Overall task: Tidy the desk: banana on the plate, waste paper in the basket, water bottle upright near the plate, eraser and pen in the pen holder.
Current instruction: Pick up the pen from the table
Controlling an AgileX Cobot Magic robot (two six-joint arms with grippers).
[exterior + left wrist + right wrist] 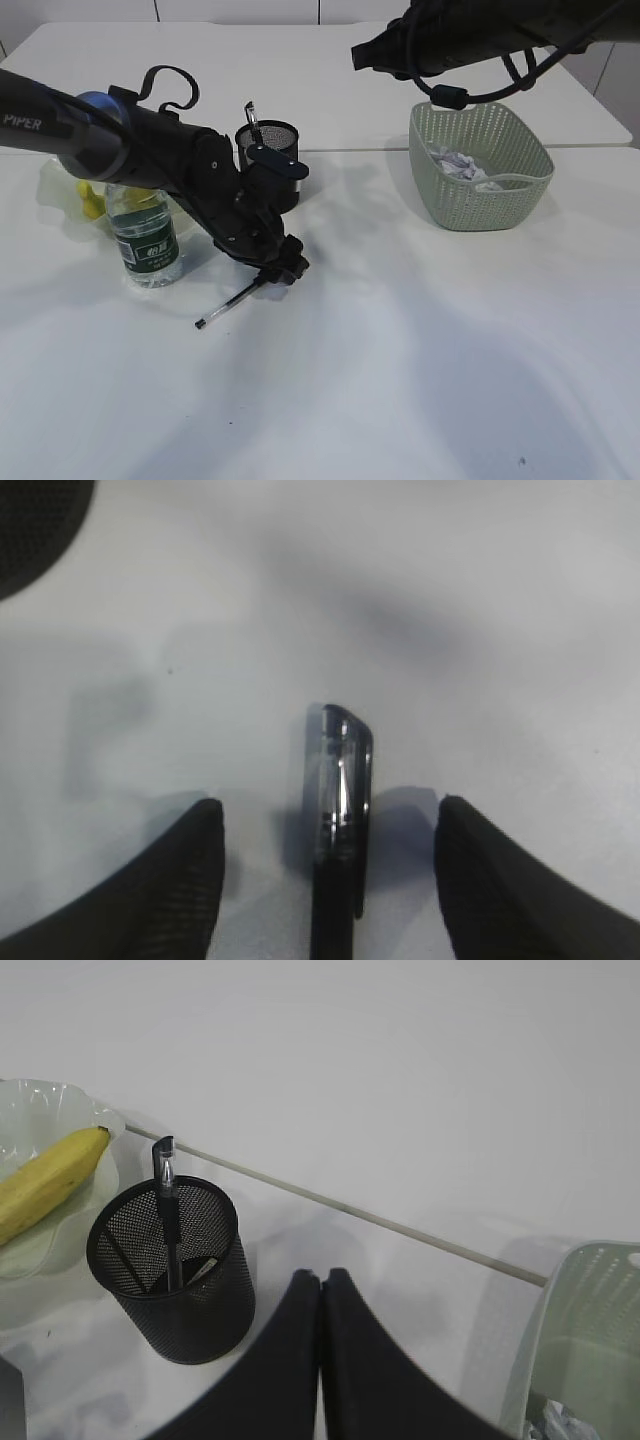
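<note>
Altogether two pens: one on table (228, 303), one in holder (165, 1210).

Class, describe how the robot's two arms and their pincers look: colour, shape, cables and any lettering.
Both arms are black. The left arm is a thick tube marked "PIPER" in white, with a blue band at one joint and a looped black cable on top. The right arm trails black cables. The left pincer has rounded, matte black fingers; the right pincer has smooth, tapering ones.

The pen holder (172, 1272) at top middle is matt black wire mesh, and the pale green basket (480, 165) at upper right looks like perforated plastic. The water bottle (145, 235) is clear glossy plastic with a green printed label; the table (420, 340) is smooth and white.
</note>
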